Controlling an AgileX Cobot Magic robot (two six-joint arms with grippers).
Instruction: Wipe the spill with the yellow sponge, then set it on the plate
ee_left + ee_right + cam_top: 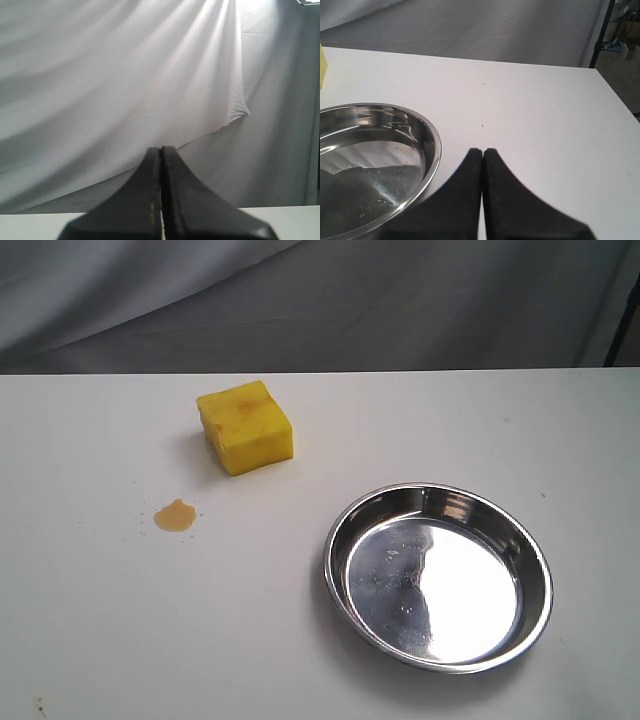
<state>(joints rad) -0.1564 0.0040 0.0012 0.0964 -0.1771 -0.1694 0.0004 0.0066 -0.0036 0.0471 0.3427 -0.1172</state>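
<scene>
1. The spill (176, 516): a small, roundish orange-brown blotch, not yet wiped. It lies on the white counter (100, 640), left of centre in the exterior view.
2. The yellow sponge (245, 426): a thick, bright yellow foam block with faint brownish stains on top. It rests flat and slightly askew, behind the spill and to its right, apart from it.
3. The plate (340, 540): a round, shiny steel dish with a raised rim and mirror-like inside. It sits upright at the right front, well apart from the sponge.

White table (560, 420) w/ yellow sponge (245, 427), spill (176, 515) & plate (438, 580) on it.
</scene>
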